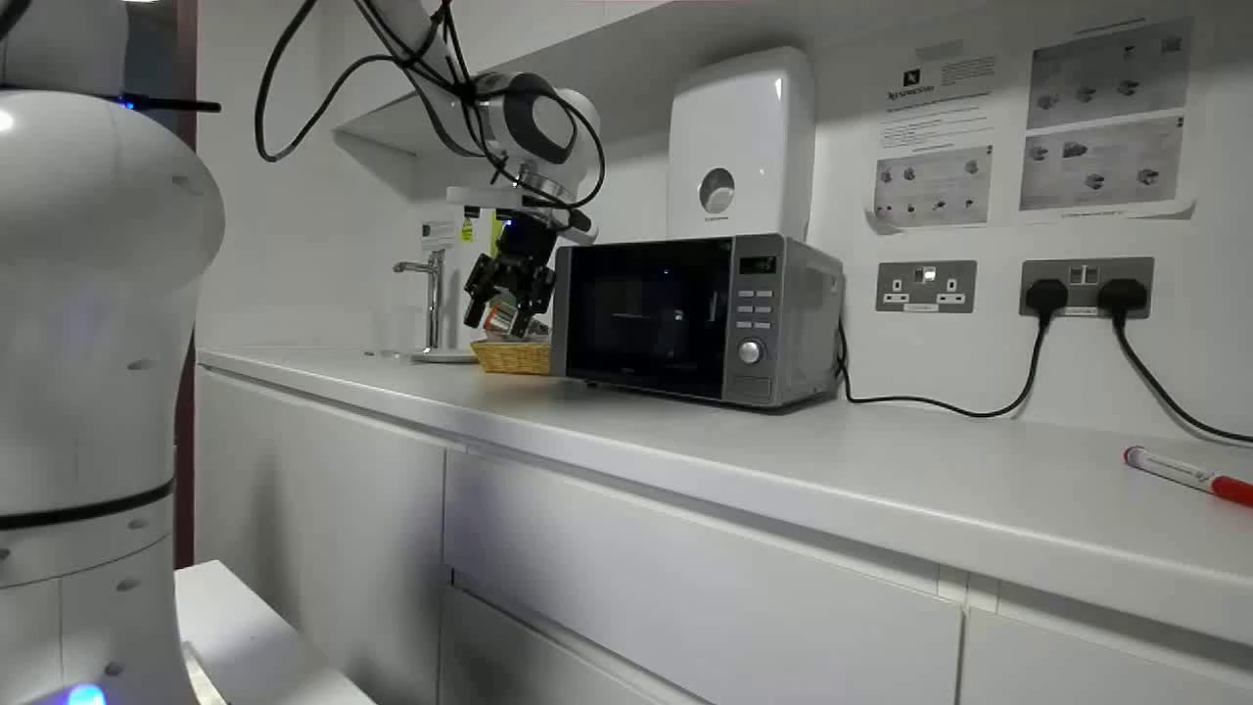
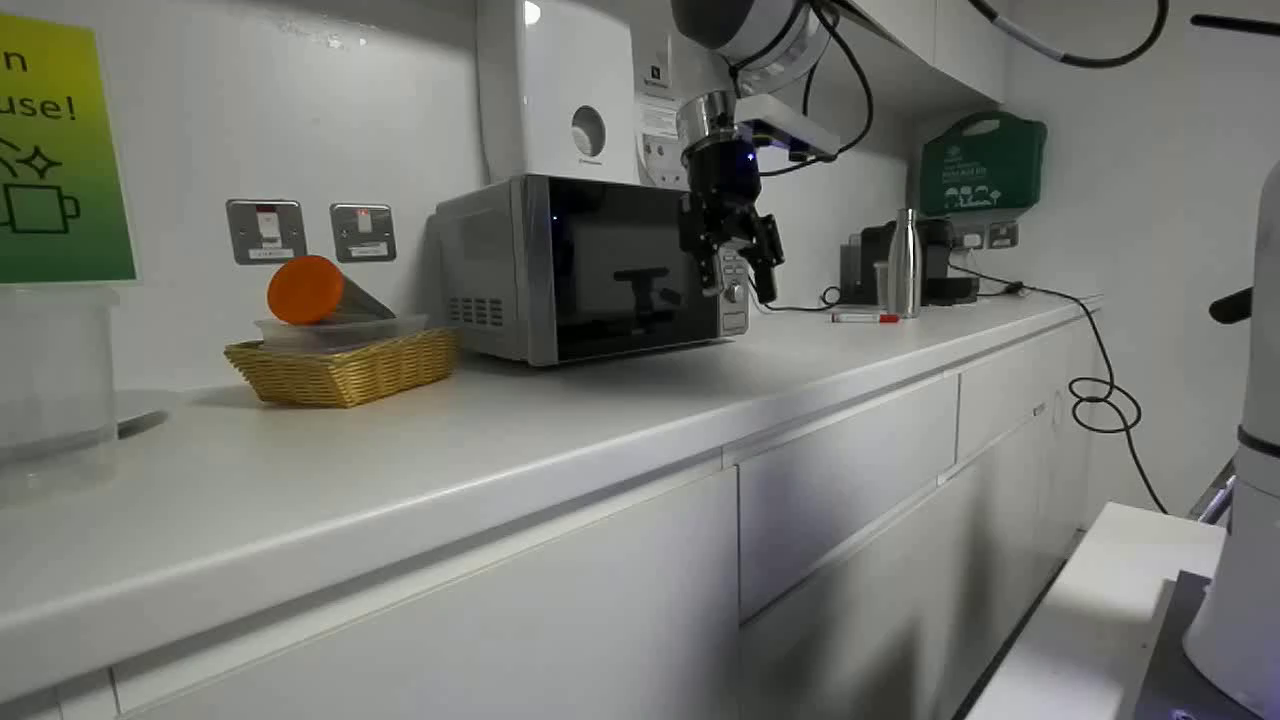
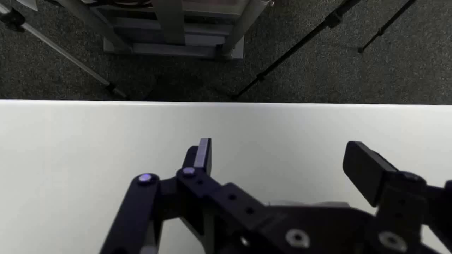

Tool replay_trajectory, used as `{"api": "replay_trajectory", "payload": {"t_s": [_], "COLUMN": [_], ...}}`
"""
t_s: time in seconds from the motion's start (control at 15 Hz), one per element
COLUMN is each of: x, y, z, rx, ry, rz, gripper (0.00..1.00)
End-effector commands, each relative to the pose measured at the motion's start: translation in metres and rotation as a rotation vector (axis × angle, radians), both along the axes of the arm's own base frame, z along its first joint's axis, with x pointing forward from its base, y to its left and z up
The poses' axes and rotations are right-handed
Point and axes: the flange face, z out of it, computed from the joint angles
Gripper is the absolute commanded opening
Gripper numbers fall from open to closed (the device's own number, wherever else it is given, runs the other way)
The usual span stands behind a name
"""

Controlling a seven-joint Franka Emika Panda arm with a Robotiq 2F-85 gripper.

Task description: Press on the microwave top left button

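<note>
Hand point(image 1: 498, 318) spread, nr m'wave point(image 1: 641, 318), red/wht marker point(image 1: 1180, 472) on c'top point(image 1: 930, 470)

- Silver-grey is being shown by the microwave point(image 1: 811, 313).
- Black is being worn by its door point(image 1: 622, 313) and the gripper point(image 2: 738, 283).
- A golden weave is being shown by the basket point(image 2: 355, 380).
- Yellow-to-green is being carried by the poster point(image 2: 62, 150).
- Red and white are being shared by the marker point(image 1: 1187, 474).

Soft shadows on cabinet fronts point(image 2: 900, 600) | reflections in microwave door point(image 2: 635, 265) | wrist view: floor point(image 3: 300, 74) dim, counter point(image 3: 275, 151) bright
</note>
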Motion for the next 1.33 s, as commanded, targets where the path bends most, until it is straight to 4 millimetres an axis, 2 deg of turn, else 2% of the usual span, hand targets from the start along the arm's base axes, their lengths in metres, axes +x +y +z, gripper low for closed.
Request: {"api": "replay_trajectory", "payload": {"t_s": [0.0, 0.4, 0.87, 1.0, 1.27], "x": [0.0, 0.005, 0.029, 0.032, 0.031], "y": [0.0, -0.004, -0.047, -0.06, -0.077], "z": [0.0, 0.002, 0.002, 0.003, 0.016], "rx": [0.0, -0.044, -0.293, -0.354, -0.373], "ry": [0.0, -0.093, -0.413, -0.49, -0.624], "rz": [0.0, 0.038, -0.053, -0.099, -0.226], "gripper": [1.0, 1.0, 1.0, 0.74, 0.44]}}
